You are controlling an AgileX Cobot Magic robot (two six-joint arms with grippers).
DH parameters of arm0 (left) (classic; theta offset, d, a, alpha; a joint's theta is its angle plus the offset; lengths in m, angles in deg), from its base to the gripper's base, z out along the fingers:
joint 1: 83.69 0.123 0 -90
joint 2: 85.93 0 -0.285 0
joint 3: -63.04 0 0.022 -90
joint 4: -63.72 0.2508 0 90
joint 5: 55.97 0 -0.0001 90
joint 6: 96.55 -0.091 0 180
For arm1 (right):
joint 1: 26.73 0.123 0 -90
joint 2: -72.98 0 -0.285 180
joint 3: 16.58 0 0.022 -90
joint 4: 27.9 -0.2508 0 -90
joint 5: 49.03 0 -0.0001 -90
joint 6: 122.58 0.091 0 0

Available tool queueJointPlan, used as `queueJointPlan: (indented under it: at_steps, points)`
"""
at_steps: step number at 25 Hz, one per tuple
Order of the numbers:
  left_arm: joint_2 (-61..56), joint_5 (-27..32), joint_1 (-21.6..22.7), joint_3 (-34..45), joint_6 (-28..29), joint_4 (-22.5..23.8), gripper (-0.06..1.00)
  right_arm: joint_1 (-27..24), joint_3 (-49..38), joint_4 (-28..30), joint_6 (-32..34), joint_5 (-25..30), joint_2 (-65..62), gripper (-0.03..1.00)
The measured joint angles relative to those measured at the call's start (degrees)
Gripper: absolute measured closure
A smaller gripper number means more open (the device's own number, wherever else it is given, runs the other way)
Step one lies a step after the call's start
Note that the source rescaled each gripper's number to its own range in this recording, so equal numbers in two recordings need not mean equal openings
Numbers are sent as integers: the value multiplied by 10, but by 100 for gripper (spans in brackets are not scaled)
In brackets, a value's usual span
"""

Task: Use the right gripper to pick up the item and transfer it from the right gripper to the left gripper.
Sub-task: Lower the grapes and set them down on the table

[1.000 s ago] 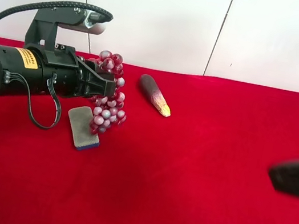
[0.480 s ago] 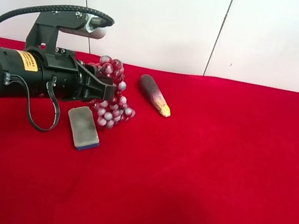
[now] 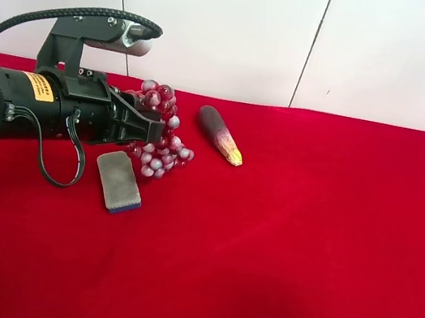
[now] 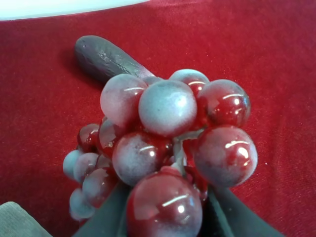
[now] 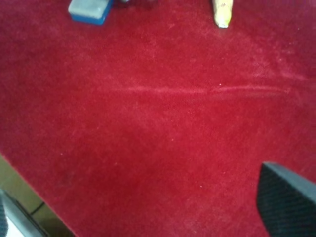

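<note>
A: Entry 1, from the left?
B: Grey sponge [image 3: 119,181], flat on the red cloth [image 3: 303,249]. Just above it, the left gripper [image 3: 150,127] – jaws clenched on the grapes [image 3: 162,154], bunch dangling beside the sponge.
A: Entry 2?
B: Purple yellow-tipped piece [image 3: 221,134], near, not touching. Right gripper [image 5: 138,197]: jaws spread, holding nothing.
A: Handling?
B: Probably light, glossy, slippery, floppy – hold the stem core, not 1 grape
</note>
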Motion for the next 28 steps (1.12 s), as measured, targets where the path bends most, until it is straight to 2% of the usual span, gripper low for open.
queueJointPlan:
  at_steps: [16, 21, 28]
  points:
    - [0, 0, 0, 0, 0, 0, 94, -5, -9, 11, 1, 12, -3, -3]
    - [0, 5, 8, 0, -9, 0, 94, -52, -9, 11, 1, 12, -30, -3]
    - [0, 40, 46, 0, -12, 0, 94, -142, -9, 11, 1, 12, -85, -2]
